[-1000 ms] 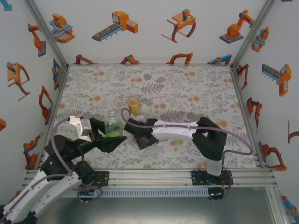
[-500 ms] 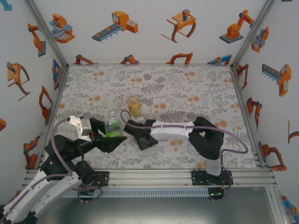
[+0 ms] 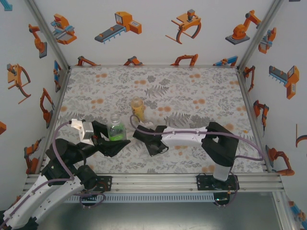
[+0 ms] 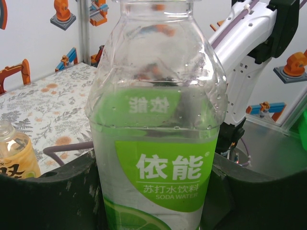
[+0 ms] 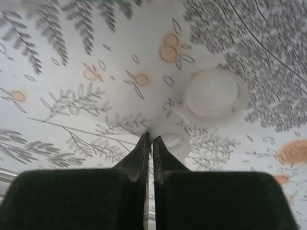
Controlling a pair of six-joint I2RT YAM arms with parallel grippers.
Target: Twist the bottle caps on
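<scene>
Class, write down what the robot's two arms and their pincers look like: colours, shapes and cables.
Both arms have smooth white shells on the long links, as on the right arm and left arm, with black joint housings. A purple cable loops along each. The left pincer and right pincer are matt black; the right one's fingers taper to thin tips.

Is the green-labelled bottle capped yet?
Uncapped. From above, the green-labelled bottle shows an open mouth, upright in the left gripper; a white cap lies on the table.
</scene>
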